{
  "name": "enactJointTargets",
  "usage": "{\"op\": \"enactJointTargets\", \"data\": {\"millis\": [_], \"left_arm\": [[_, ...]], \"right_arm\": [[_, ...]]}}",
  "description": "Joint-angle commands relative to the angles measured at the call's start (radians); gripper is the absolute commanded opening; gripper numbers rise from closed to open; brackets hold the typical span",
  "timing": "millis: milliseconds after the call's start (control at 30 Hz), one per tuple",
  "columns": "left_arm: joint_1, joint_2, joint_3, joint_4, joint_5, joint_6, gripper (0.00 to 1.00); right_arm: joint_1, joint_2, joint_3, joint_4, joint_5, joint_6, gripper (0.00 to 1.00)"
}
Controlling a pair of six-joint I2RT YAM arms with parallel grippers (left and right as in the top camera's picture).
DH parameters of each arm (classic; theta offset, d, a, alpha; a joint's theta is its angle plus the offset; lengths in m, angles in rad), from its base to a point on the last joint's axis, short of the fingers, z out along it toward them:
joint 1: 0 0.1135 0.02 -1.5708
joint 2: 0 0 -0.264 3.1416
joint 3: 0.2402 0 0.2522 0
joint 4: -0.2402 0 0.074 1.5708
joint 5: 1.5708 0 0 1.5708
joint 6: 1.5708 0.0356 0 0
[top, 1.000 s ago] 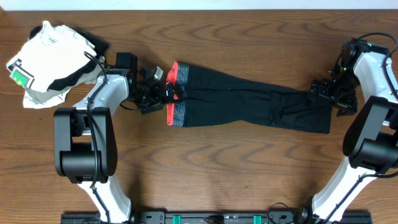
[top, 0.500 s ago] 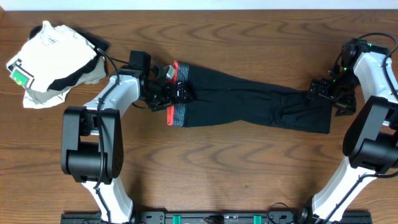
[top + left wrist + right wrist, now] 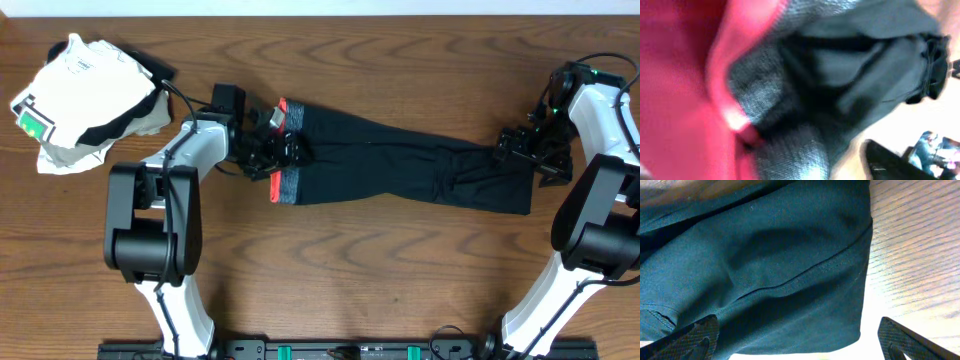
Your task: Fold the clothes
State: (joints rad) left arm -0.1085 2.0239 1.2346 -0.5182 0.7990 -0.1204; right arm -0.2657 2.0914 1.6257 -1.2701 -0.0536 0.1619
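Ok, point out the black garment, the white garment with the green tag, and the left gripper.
black garment (image 3: 400, 168): overhead view, on the black fabric midway along.
white garment (image 3: 85, 90): overhead view, on its white top surface.
left gripper (image 3: 287, 149): overhead view, between its fingertips at the grey waistband.

Held left arm (image 3: 185, 150) bent low and reaching rightward, with left tool (image 3: 278, 148) angled down, jaw state unreadable in the blurred wrist view. Held right arm (image 3: 598, 105) folded back, with right tool (image 3: 515, 148) pointing left, fingers (image 3: 692, 337) spread wide.
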Motion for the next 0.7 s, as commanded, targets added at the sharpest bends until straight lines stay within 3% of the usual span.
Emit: {"op": "enactJointTargets", "data": {"millis": [0,67,167,267,667], "left_arm": [[-0.006,0.039,-0.007,0.001,-0.025,0.003,0.55],[-0.006,0.039,-0.007,0.001,-0.025,0.003,0.37],[-0.006,0.039,-0.007,0.001,-0.025,0.003,0.27],[-0.003,0.039,-0.006,0.002,-0.025,0.003,0.06],[0.172,0.012,0.002,-0.072,-0.055,0.003,0.06]], "right_arm": [[-0.008,-0.023,-0.005,0.0,-0.007,0.018,0.99],[-0.008,-0.023,-0.005,0.0,-0.008,0.018,0.99],[-0.008,-0.023,-0.005,-0.001,-0.008,0.018,0.99],[-0.008,-0.023,-0.005,-0.005,-0.008,0.018,0.99],[-0.008,-0.023,-0.005,-0.026,-0.026,0.043,0.99]]}}
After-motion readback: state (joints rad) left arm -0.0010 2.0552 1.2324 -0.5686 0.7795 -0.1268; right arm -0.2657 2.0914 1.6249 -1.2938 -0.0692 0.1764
